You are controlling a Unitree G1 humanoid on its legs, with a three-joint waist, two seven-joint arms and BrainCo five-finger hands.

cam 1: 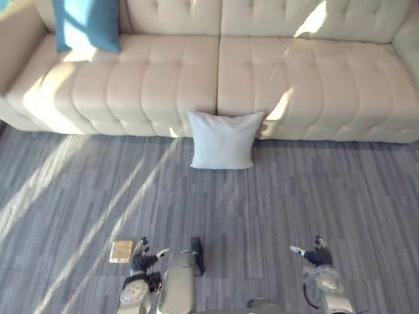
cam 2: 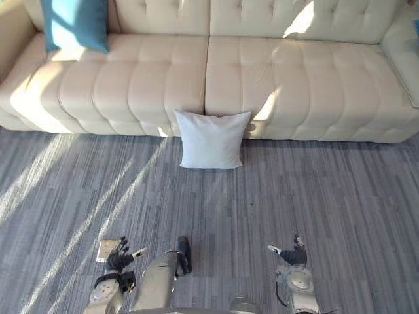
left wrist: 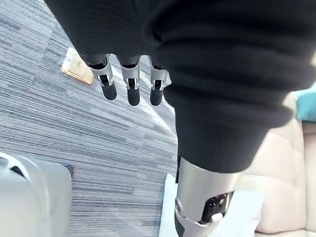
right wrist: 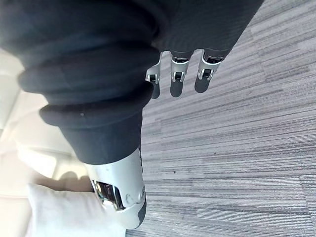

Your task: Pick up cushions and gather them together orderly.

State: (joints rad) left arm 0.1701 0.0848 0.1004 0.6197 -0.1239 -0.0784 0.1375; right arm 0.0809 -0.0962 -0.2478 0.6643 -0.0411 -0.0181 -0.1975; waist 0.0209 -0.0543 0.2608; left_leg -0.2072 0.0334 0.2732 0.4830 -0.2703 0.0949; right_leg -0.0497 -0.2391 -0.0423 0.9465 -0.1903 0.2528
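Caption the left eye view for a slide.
White cushion on the floor against the sofa, teal cushion up on its seat.

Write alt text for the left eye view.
A white cushion stands on the grey floor against the front of the cream sofa; a teal cushion sits at its left end. The left hand and right hand hang open and empty low in view.

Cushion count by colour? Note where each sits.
white cushion: 1, on the floor, leaning against the sofa front
teal cushion: 1, on the sofa's left end
Total: 2
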